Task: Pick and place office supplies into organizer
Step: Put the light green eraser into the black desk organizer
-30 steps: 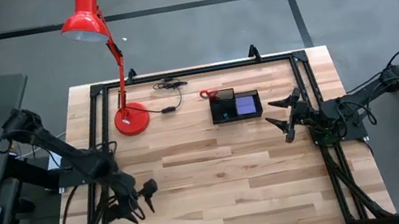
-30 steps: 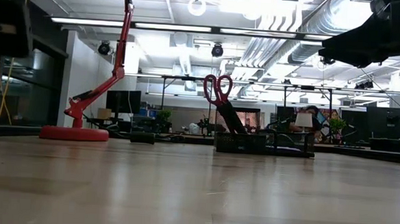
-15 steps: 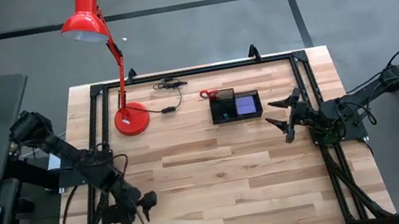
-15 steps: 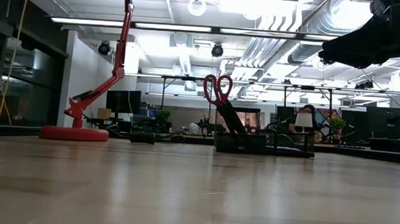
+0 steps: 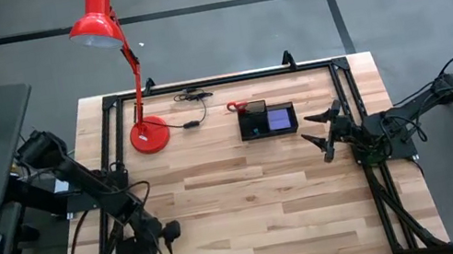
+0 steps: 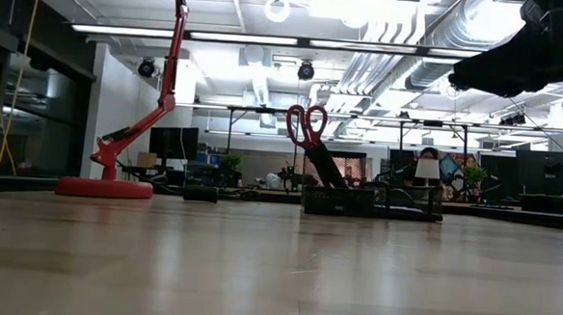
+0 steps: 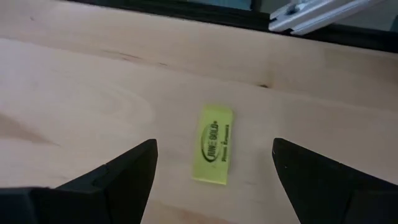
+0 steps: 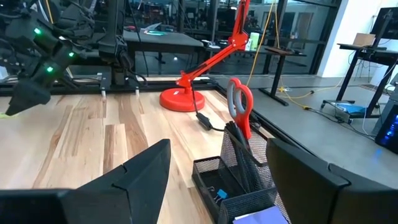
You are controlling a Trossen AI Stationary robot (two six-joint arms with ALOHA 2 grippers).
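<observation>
Near the tabletop's front-left corner, left tool (image 7: pixel 213 163) spread wide, empty, straddling yellow-green piece (image 7: pixel 214 143). Long axis running straight ahead between the fingers. Right tool (image 5: pixel 322 132) parked by the right edge, parted too, empty.

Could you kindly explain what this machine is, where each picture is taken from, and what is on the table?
It is a robot with two dark arms at a wooden table. One picture looks straight down, one looks level across the tabletop, and two come from cameras on the wrists. The left gripper hangs open near the table's front left corner, over a small yellow-green piece that lies flat between its fingers. The right gripper waits open beside the organizer, holding nothing. The red-handled scissors already stand upright in the organizer, and a purple note pad lies in it. A red desk lamp stands at the back.
</observation>
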